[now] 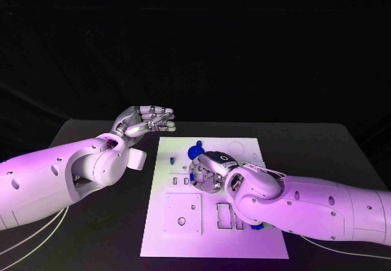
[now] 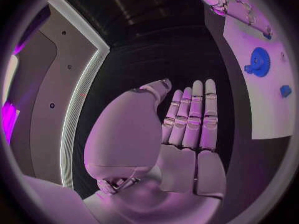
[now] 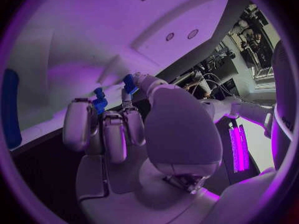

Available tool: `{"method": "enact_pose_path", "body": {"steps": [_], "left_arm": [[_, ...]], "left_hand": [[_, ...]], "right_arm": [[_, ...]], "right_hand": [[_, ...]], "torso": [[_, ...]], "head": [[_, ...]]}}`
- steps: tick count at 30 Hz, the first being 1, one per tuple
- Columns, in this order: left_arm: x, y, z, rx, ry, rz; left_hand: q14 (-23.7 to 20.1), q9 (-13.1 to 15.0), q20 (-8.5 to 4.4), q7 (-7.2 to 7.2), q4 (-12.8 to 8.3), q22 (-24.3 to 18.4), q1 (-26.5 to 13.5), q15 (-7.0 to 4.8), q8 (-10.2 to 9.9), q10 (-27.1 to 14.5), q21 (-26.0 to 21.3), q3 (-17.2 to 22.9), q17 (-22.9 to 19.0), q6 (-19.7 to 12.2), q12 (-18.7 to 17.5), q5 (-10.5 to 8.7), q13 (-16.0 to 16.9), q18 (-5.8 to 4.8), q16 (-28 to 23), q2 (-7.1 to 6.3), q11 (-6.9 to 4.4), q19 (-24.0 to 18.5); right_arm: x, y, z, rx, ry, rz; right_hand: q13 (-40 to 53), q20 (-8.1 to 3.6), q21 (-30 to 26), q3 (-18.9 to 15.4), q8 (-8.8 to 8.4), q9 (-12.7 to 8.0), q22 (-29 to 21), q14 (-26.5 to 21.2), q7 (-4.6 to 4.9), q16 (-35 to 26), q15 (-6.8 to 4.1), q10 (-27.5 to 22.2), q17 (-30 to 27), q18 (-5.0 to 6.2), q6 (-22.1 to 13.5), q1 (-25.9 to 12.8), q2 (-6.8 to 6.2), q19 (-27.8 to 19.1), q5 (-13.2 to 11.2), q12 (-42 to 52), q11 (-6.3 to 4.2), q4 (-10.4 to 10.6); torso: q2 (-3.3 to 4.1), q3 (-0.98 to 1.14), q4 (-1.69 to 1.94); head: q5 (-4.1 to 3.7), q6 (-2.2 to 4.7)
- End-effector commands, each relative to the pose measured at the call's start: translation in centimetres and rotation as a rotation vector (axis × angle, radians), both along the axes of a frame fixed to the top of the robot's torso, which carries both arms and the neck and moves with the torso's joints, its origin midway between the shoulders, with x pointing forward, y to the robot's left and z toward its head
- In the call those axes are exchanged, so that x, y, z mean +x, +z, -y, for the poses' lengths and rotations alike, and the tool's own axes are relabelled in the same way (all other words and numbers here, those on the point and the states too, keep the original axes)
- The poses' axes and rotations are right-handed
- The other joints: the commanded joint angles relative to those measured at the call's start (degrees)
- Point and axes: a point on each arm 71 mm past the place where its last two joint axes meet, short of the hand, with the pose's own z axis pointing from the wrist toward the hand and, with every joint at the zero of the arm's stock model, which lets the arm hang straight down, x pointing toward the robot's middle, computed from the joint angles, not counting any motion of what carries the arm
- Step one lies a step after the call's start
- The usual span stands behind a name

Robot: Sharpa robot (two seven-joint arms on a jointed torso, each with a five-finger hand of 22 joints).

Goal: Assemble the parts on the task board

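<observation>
The white task board lies in the middle of the table. A blue gear sits on its far part, and a small blue piece lies near its left edge. My right hand is over the board's middle with its fingers curled. It pinches a small blue part at the fingertips, well above the board. My left hand hovers off the board's far left corner. Its fingers are stretched out side by side and hold nothing. The left wrist view also takes in the gear and the small piece.
Rectangular slots and a square recess mark the near half of the board. Another blue piece peeks out under my right forearm. Black table surrounds the board on both sides.
</observation>
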Motion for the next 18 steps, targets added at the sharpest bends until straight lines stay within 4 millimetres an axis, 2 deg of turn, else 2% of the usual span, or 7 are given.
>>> {"method": "enact_pose_path", "body": {"steps": [1,4,8,11,14,18], "left_arm": [[-0.06,0.06,0.22,-0.007,-0.025,0.001],[-0.05,0.03,0.18,-0.006,-0.025,0.0],[-0.05,-0.01,0.17,-0.003,-0.027,-0.003],[-0.06,-0.06,0.16,-0.001,-0.028,-0.005],[-0.05,-0.1,0.14,0.0,-0.028,-0.006],[-0.03,-0.19,0.1,0.008,-0.027,-0.008]], "left_hand": [[-0.4,0.1,0.1,0.52,0.0,-0.1,-0.1,0.17,-0.4,0.0,-0.2,0.2,0.1,-0.3,-0.3,-0.19,0.0,0.67,-0.2,-0.12,0.27,-0.2],[-0.4,0.1,0.1,0.52,0.0,-0.1,-0.1,0.17,-0.4,0.0,-0.2,0.2,0.1,-0.3,-0.3,-0.19,0.0,0.67,-0.2,-0.12,0.27,-0.2],[-0.4,0.1,0.11,0.53,-0.1,-0.1,-0.3,0.18,-0.4,0.0,-0.2,0.3,0.1,-0.3,-0.4,-0.2,0.0,0.66,-0.3,-0.13,0.28,-0.3],[-0.4,0.1,0.11,0.53,-0.1,-0.1,-0.3,0.19,-0.4,0.0,-0.2,0.3,0.1,-0.4,-0.4,-0.21,0.0,0.66,-0.3,-0.19,0.29,-0.3],[-0.4,0.1,0.11,0.53,-0.1,-0.1,-0.3,0.19,-0.4,0.0,-0.2,0.3,0.1,-0.4,-0.4,-0.21,0.0,0.66,-0.3,-0.19,0.29,-0.3],[-0.4,0.1,0.12,0.53,-0.1,-0.1,-0.3,0.2,-0.5,-0.1,-0.2,0.3,0.2,-0.4,-0.4,-0.21,0.0,0.66,-0.3,-0.22,0.3,-0.3]], "right_arm": [[-0.08,-0.01,-0.08,-0.006,0.002,0.004],[-0.1,0.04,-0.08,-0.004,-0.001,0.009],[-0.14,0.13,-0.05,0.003,-0.004,0.015],[-0.23,0.26,0.01,0.014,-0.008,0.022],[-0.35,0.45,0.16,0.031,-0.013,0.033],[-0.67,0.85,0.62,0.068,-0.019,0.049]], "right_hand": [[4.1,0.53,-0.3,-0.4,-0.56,-0.3,0.0,6.1,0.29,0.3,0.68,-0.2,15.1,-0.4,-0.9,0.0,-0.63,0.0,0.3,-0.3,0.43,0.2],[3.8,0.86,-0.6,-0.8,-1.34,-0.6,-0.1,6.1,0.64,0.3,0.99,-0.6,15.1,-0.34,-2.0,0.3,-1.04,0.0,0.3,-0.7,0.76,0.0],[3.5,1.0,-0.7,-1.2,-1.54,-0.7,-0.2,6.1,0.73,0.3,1.11,-0.9,15.0,-0.3,-2.3,0.4,-1.44,-0.1,0.3,-1.0,0.88,-0.2],[3.2,1.34,-1.0,-4.6,-2.09,-0.9,-0.3,6.1,0.93,0.3,1.38,-1.4,15.0,-0.23,-3.0,0.6,-1.46,-0.2,0.3,-1.3,1.12,-0.2],[2.9,1.57,-1.3,-9.0,-2.58,-1.1,-0.3,6.0,1.12,0.3,1.53,-1.8,15.0,-0.2,-3.8,2.0,-0.75,-0.2,0.5,-1.5,1.35,0.3],[2.8,1.62,-1.5,-11.4,-2.67,-1.1,-0.3,6.0,1.18,0.2,1.63,-1.9,14.8,-0.16,-3.9,2.9,-0.22,-0.2,0.6,-1.5,1.42,1.1]], "torso": [[0.04,-0.01,0.02],[0.02,-0.01,0.0],[0.03,0.0,0.0],[0.05,0.0,0.05],[0.05,0.0,0.06],[-0.03,0.05,0.03]], "head": [[-0.01,0.01],[0.03,0.01],[0.09,0.0],[0.07,0.02],[0.11,0.0],[0.3,0.02]]}}
